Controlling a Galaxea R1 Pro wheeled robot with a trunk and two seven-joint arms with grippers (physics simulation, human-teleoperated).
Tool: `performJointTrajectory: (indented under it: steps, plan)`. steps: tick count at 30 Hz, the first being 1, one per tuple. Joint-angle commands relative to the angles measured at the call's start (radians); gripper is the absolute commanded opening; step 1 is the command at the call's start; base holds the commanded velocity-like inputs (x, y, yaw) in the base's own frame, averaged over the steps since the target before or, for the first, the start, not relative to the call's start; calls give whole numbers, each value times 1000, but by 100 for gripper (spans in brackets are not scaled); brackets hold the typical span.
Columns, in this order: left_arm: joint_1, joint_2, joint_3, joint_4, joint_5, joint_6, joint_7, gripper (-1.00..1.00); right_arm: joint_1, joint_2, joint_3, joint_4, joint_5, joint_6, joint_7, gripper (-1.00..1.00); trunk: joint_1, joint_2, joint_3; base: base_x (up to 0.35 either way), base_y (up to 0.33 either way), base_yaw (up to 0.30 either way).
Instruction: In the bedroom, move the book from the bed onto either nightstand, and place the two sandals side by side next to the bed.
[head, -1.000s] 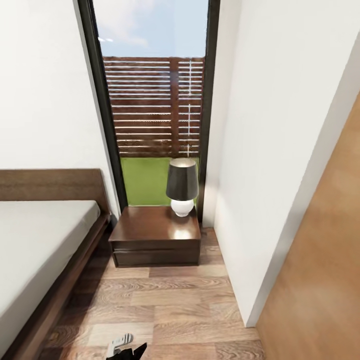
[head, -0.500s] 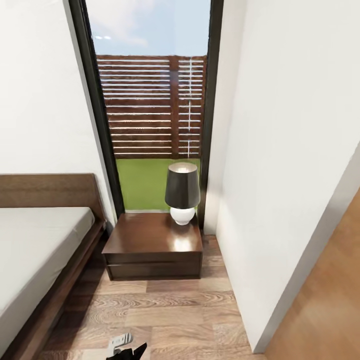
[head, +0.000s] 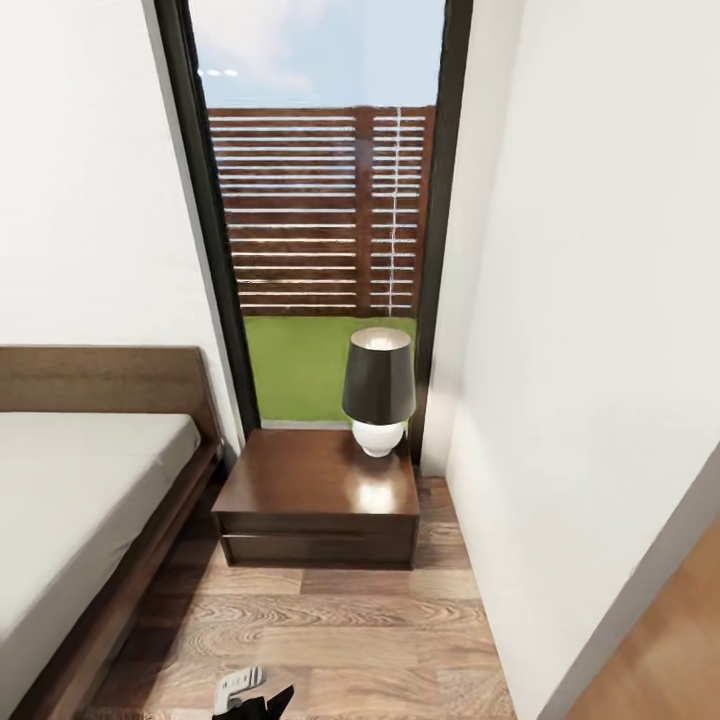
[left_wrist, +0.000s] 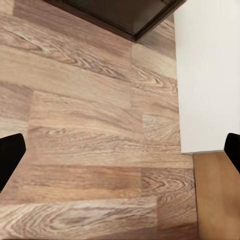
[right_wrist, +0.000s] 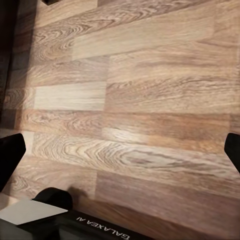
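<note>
Ahead of me the nightstand (head: 318, 495) sits on the wood-plank floor (head: 350, 640), a low square cabinet of glossy reddish-brown wood with a smooth top that catches a soft glare. On its far right corner stands a lamp (head: 379, 390) with a dark tapered shade and a round white base. Behind it rises the tall dark-framed glass window (head: 320, 210), showing a slatted wooden fence and a strip of grass. To the left lies the bed (head: 80, 500), its plain pale grey mattress flat and matte inside a dark brown wooden frame and headboard; its near-right edge runs just beside the nightstand. Smooth white walls close in on both sides.

My left gripper (left_wrist: 120, 150) hangs above the grained planks with its black fingers spread wide apart, holding nothing. My right gripper (right_wrist: 120, 150) is likewise spread and unloaded over the floor.
</note>
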Motion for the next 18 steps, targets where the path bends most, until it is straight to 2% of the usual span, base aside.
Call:
performJointTrajectory:
  steps: [1, 10, 14, 18]
  plan:
    - [-1, 0, 8, 2, -2, -1, -5, 100, -1, -1, 6, 1, -5, -5, 1, 100, 0, 0, -2, 2, 0, 228]
    - [-1, 0, 8, 2, -2, -1, -5, 100, -1, -1, 6, 1, -5, -5, 1, 100, 0, 0, -8, 9, 0, 248]
    - [-1, 0, 8, 2, -2, -1, -5, 100, -1, -1, 6, 1, -5, -5, 1, 100, 0, 0, -9, 203, 0, 178]
    - [-1, 0, 8, 2, -2, -1, -5, 100, -1, -1, 6, 1, -5, -5, 1, 100, 0, 0, -9, 308, 0, 33]
